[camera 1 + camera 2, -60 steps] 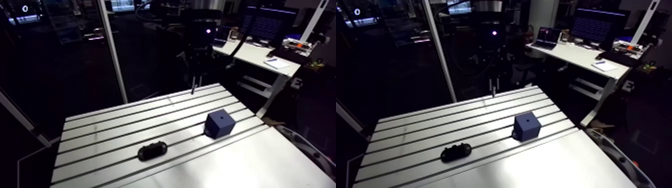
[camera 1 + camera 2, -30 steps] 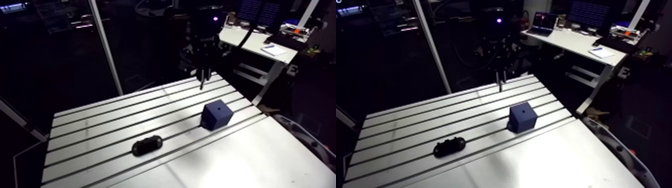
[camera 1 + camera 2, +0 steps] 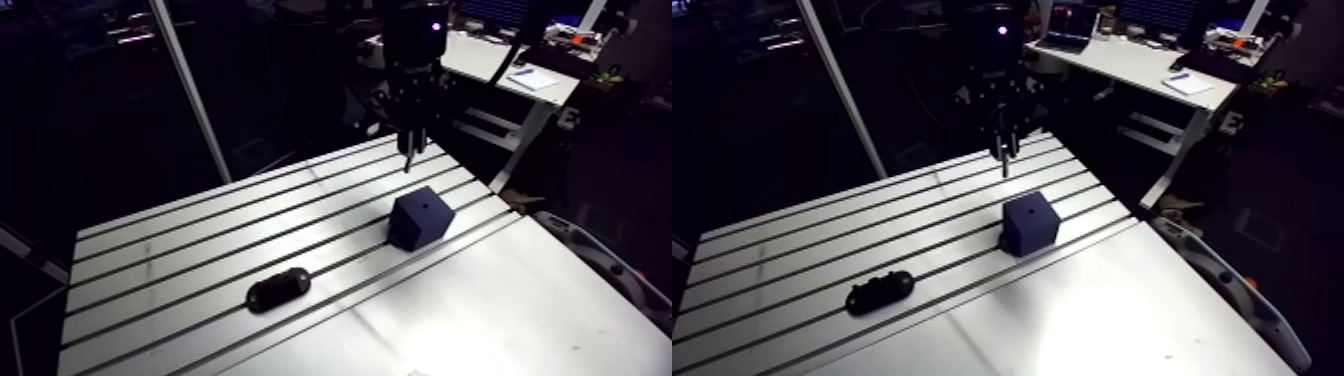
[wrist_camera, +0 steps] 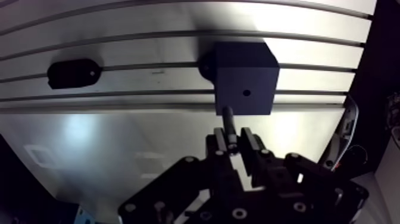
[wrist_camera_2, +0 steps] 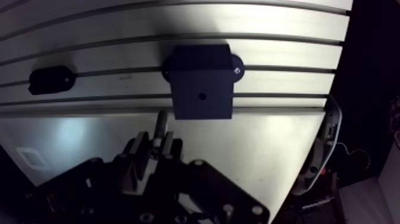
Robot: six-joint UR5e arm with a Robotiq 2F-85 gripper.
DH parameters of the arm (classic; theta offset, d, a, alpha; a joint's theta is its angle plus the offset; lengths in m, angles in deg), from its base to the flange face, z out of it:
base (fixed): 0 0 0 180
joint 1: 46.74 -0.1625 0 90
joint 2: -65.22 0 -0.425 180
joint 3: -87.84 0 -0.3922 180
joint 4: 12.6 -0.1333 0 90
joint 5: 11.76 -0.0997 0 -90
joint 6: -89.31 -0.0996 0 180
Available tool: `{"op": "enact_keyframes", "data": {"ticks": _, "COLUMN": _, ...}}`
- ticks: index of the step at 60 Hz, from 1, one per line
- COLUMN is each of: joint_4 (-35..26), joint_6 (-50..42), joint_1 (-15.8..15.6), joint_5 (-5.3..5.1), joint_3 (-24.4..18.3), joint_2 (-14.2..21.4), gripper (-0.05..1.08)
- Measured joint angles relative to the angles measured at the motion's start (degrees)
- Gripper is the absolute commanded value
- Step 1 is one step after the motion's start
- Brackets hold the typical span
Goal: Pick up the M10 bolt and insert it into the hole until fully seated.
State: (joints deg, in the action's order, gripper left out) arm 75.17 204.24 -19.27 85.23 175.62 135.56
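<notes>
— End effector [image 4: 236,142] is squeezed tight on the M10 bolt [image 4: 228,121], held up near the blue block [image 4: 241,65].
— I might miss its hole [image 4: 246,93] if the bolt tips, then it jams.

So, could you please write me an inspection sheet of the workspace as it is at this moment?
Surface: slotted aluminium table, flat metal.
Job's things: dark blue cube standing on the table, hole in its top face; bolt not yet in the hole.
Clutter: black oblong piece, lying apart from the cube.
Grippers: gripper shut on the bolt, above the table beside the cube.
Cables: black cable beside the arm, thin wire past the table's edge.
Surroundings: white desk with a laptop and monitor beyond the table.
</notes>
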Motion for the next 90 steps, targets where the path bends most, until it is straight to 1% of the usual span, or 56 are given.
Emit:
{"op": "enact_keyframes", "data": {"ticks": 12, "joint_4": 0.61, "joint_6": 2.24, "joint_1": 0.39, "joint_5": 0.54, "joint_3": 0.17, "joint_2": -0.15, "gripper": 1.08}}
{"op": "enact_keyframes", "data": {"ticks": 27, "joint_4": 1.62, "joint_6": 5.2, "joint_1": 0.94, "joint_5": 0.89, "joint_3": 0.62, "joint_2": -0.14, "gripper": 1.08}}
{"op": "enact_keyframes", "data": {"ticks": 54, "joint_4": 3.39, "joint_6": 6.27, "joint_1": 1.22, "joint_5": 0.96, "joint_3": 2.56, "joint_2": -0.23, "gripper": 1.08}}
{"op": "enact_keyframes", "data": {"ticks": 72, "joint_4": 4.14, "joint_6": 5.96, "joint_1": 2.54, "joint_5": 0.96, "joint_3": 3.14, "joint_2": -0.65, "gripper": 1.08}}
{"op": "enact_keyframes", "data": {"ticks": 90, "joint_4": 4.34, "joint_6": 5.74, "joint_1": 3.06, "joint_5": 0.96, "joint_3": 3.87, "joint_2": -0.72, "gripper": 1.08}}
